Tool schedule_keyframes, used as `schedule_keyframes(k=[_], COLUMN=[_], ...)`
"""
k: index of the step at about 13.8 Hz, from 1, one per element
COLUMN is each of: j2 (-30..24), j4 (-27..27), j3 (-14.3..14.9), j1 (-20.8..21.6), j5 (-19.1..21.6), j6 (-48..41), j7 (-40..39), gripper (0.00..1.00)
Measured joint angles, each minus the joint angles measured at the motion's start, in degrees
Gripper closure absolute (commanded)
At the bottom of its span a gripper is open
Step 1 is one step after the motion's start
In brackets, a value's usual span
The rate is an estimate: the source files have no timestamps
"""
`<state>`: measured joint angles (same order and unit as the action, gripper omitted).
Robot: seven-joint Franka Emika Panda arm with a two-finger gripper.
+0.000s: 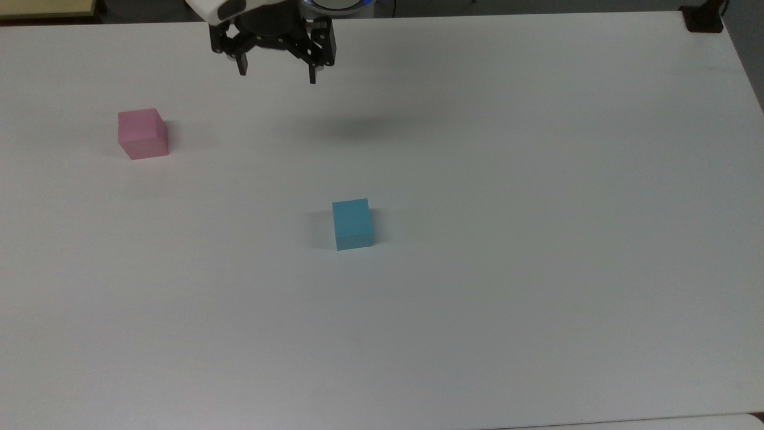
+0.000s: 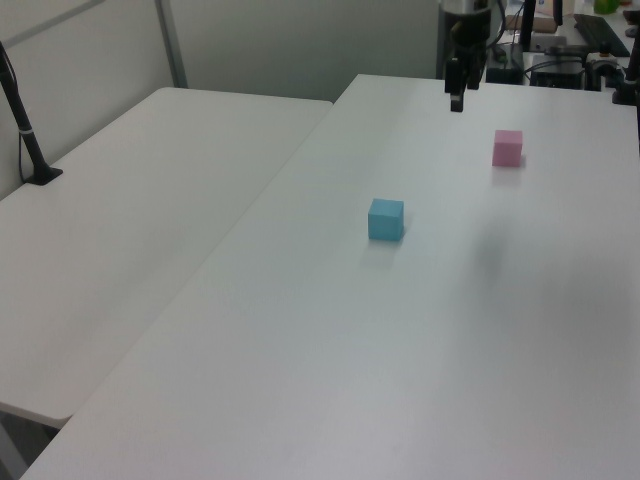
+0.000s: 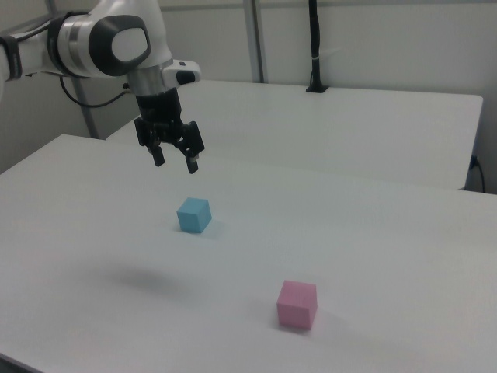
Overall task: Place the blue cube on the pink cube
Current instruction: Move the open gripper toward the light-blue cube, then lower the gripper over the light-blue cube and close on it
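The blue cube (image 1: 353,224) (image 2: 386,219) (image 3: 193,214) rests on the white table near its middle. The pink cube (image 1: 142,134) (image 2: 507,147) (image 3: 297,304) sits on its own, well to the top view's left of the blue one. My gripper (image 1: 277,73) (image 3: 176,164) (image 2: 456,99) hangs high above the table near the far edge in the top view, fingers spread open and holding nothing. It is apart from both cubes, with its shadow (image 1: 358,127) on the table between it and the blue cube.
The white table (image 1: 537,269) spreads wide around the cubes. A second table (image 2: 130,220) adjoins it on the left view's left, with a black post (image 2: 25,125) clamped to it. A black clamp (image 1: 704,18) sits at the top view's far right corner.
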<state>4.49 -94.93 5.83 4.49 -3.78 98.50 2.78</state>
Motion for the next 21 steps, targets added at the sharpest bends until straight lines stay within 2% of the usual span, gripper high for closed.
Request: schedule_keyframes(k=[10,13,21], j2=[0.7,1.9,15.1], j4=[-0.5,-0.5,-0.9], j3=[0.6,0.5,-0.1], j1=[0.3,0.5,4.2], j5=[0.0,0.0,1.2], j6=[0.0,2.3,18.0], j7=[0.0,-1.0,-3.5], gripper=[0.00,0.00,0.00])
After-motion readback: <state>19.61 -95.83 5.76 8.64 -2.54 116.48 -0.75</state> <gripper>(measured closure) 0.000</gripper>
